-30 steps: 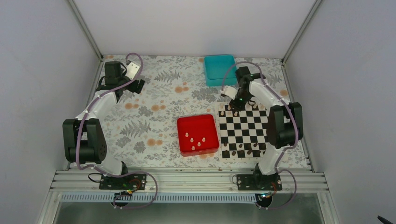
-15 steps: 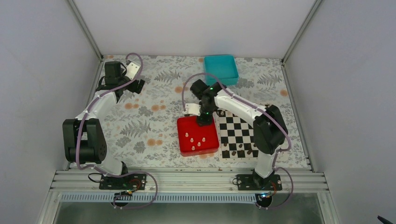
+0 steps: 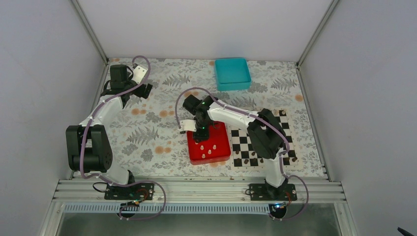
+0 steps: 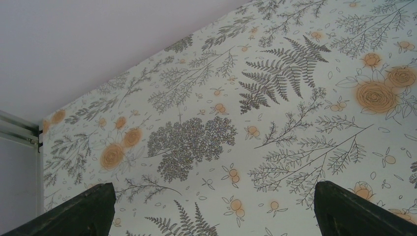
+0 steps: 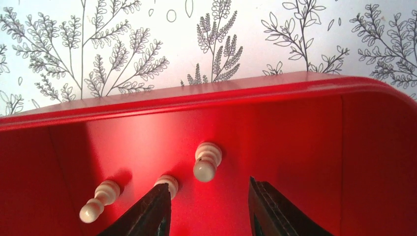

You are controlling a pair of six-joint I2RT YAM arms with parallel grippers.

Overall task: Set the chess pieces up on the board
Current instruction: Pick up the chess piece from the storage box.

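flowered cloth covers the worktop [image 3: 162, 105], closed in by pale walls. the right hand [image 5: 209, 196] hangs low inside the red tray [image 3: 223, 140], fingers parted and grasping nothing. three cream chess pieces [image 5: 206, 161] stand upright on the tray floor, just ahead of the tips. the board [image 3: 255, 142] lies just beside the tray's right edge, with dark pieces [image 3: 253, 160] along its near rows. the left hand [image 4: 214, 188] is released, spread wide over bare cloth at the far left.
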